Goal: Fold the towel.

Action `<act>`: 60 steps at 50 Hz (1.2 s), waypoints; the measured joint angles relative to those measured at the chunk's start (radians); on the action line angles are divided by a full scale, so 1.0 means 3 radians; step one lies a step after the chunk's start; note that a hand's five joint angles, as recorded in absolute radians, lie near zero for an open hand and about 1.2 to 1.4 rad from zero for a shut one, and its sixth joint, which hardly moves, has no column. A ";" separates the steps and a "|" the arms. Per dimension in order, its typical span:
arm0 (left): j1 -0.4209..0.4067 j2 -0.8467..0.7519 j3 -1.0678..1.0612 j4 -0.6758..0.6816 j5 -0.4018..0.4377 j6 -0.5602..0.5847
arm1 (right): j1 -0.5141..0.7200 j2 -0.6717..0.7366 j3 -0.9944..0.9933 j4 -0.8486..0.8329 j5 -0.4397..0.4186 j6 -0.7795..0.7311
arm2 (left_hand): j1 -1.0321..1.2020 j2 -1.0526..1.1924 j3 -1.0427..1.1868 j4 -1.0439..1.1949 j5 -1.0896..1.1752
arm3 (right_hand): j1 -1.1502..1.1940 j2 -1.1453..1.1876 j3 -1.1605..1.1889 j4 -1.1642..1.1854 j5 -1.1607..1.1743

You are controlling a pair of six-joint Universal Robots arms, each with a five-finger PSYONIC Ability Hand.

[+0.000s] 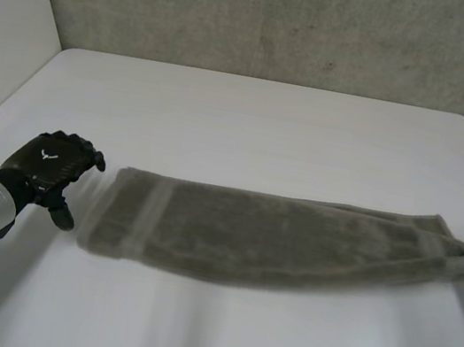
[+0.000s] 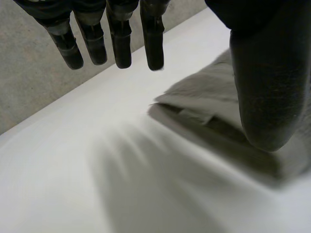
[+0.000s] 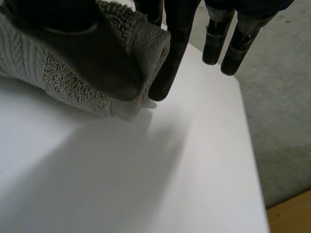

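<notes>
1. The table (image 1: 248,131): a white, smooth top with rounded far corners, standing against a grey wall (image 1: 286,21).
2. The towel (image 1: 274,239): grey-green, folded into a long narrow band, stretched left to right across the table's near half; its right end is bunched narrow.
</notes>
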 measured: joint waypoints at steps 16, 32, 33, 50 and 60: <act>-0.0063 0.0059 0.0042 0.0007 -0.0002 -0.0071 | 0.0471 -0.0278 -0.1268 0.0570 0.0000 0.0307 | -0.0047 -0.0036 0.0000 0.0000 -0.0046 | 0.0003 0.0031 0.0000 0.0000 0.0000; -0.0177 0.0094 0.0105 0.0015 -0.0011 -0.0172 | 0.3224 0.0520 -0.2214 0.0542 0.0821 0.0067 | -0.0048 -0.0047 0.0000 0.0000 -0.0046 | 0.0015 0.0046 0.0000 0.0000 0.0010; -0.0179 0.0096 0.0105 0.0016 -0.0011 -0.0177 | 0.3293 0.0580 -0.2239 0.0539 0.0834 0.0038 | -0.0048 -0.0047 0.0000 0.0000 -0.0046 | 0.0015 0.0046 0.0000 0.0000 0.0010; -0.0198 0.0095 0.0155 0.0029 -0.0009 -0.0191 | 0.4207 0.1602 -0.2508 0.0246 0.1295 -0.0271 | -0.0132 -0.0101 0.0000 0.0000 -0.0107 | -0.2866 -0.2858 0.0000 0.0000 -0.3140; -0.0341 0.0132 0.0330 0.0014 -0.0012 -0.0398 | 0.3804 0.0631 -0.1763 0.0168 0.1448 0.0336 | -0.0132 -0.0113 0.0000 0.0000 -0.0111 | -0.3526 -0.3511 0.0000 0.0000 -0.3626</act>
